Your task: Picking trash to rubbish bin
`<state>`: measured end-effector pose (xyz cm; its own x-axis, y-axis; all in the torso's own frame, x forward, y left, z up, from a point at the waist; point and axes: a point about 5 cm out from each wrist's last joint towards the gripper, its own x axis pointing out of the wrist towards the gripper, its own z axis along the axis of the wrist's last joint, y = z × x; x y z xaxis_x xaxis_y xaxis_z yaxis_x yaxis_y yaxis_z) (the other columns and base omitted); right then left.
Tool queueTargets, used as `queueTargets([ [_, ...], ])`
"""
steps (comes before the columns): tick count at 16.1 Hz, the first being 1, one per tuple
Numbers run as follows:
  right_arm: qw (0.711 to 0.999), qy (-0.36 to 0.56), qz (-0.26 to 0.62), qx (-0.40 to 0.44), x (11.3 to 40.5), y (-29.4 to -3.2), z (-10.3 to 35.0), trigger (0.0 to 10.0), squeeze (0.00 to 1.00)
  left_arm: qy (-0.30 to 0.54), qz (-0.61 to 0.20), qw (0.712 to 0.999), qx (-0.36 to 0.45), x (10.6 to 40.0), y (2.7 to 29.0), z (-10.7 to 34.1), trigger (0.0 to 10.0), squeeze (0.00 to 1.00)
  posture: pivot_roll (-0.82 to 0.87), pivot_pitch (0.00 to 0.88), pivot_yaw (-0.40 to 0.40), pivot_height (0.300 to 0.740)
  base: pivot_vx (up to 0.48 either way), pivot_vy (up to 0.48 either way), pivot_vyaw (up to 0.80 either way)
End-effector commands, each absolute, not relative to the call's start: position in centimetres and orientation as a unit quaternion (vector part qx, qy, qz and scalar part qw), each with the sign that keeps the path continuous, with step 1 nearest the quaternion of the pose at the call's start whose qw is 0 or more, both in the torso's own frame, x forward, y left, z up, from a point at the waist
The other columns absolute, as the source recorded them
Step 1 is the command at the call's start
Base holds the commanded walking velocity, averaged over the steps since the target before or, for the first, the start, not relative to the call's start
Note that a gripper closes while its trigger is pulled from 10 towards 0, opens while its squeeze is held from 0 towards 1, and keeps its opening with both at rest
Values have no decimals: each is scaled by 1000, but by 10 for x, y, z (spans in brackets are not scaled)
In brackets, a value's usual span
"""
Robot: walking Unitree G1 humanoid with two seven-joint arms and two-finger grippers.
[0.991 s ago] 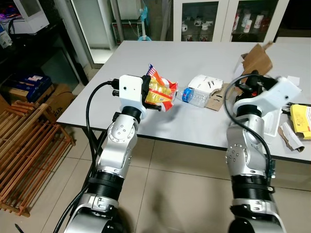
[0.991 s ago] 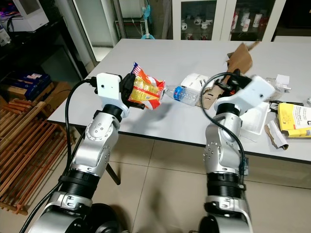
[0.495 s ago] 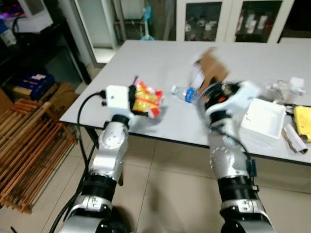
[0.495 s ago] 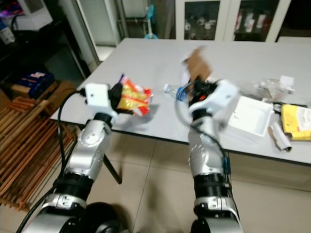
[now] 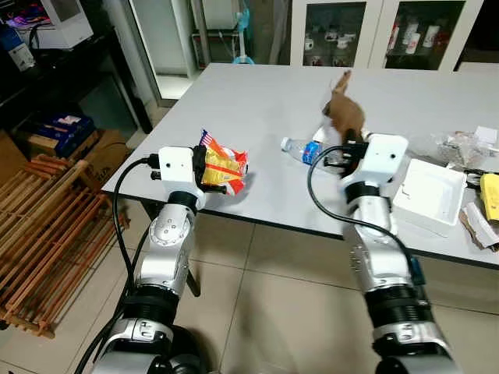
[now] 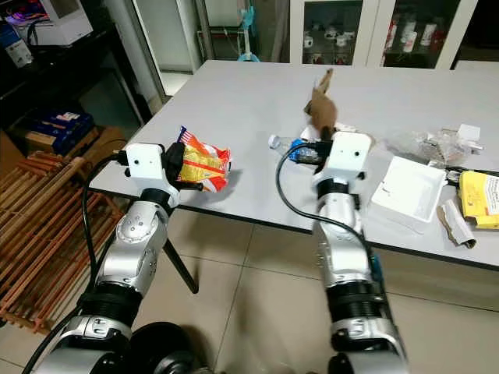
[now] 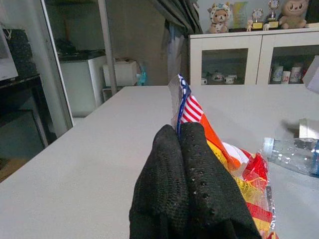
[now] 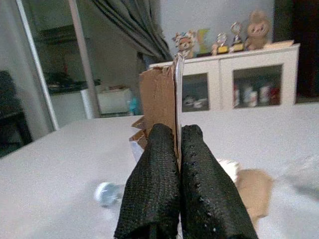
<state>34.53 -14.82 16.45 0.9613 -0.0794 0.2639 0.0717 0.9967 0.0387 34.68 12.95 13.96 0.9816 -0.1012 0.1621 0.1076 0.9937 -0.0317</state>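
Note:
My left gripper (image 5: 204, 165) is shut on a red and yellow snack wrapper (image 5: 224, 167), held just above the near left corner of the grey table (image 5: 257, 109). The left wrist view shows the wrapper (image 7: 234, 164) pinched between the black fingers (image 7: 189, 189). My right gripper (image 5: 348, 148) is shut on a torn piece of brown cardboard (image 5: 343, 109) that stands up above the table's middle. In the right wrist view the cardboard (image 8: 159, 99) rises from between the fingers (image 8: 174, 184). A clear plastic bottle with a blue label (image 5: 300, 148) lies on the table beside the right gripper.
A white foam tray (image 5: 433, 191), crumpled clear plastic (image 5: 456, 144), a yellow box (image 6: 477, 199) and cardboard scraps lie at the table's right. A wooden slatted rack (image 5: 39, 234) lies on the tiled floor at the left. Glass-door cabinets (image 5: 366, 31) stand behind the table.
The view has shifted as the camera moved. My right arm has swung left and still holds the brown cardboard off the table. The left gripper still holds the snack wrapper.

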Motion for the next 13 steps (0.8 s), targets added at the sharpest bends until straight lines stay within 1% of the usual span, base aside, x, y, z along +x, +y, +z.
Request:
queueTargets([
  [1, 989, -143, -39, 8, 344, -146, 165, 10000, 0, -84, -50, 995, -16, 347, 131, 140, 10000, 0, 30, 0, 107, 740, 0, 0, 0],
  [6, 987, -151, -63, -7, 343, -154, 166, 10000, 0, -82, -54, 995, -1, 347, 130, 138, 10000, 0, 25, 0, 116, 740, 0, 0, 0],
  [13, 989, -135, -60, -11, 345, -153, 163, 10000, 0, -88, -59, 994, -4, 348, 126, 141, 10000, 0, 27, 0, 114, 740, 0, 0, 0],
])
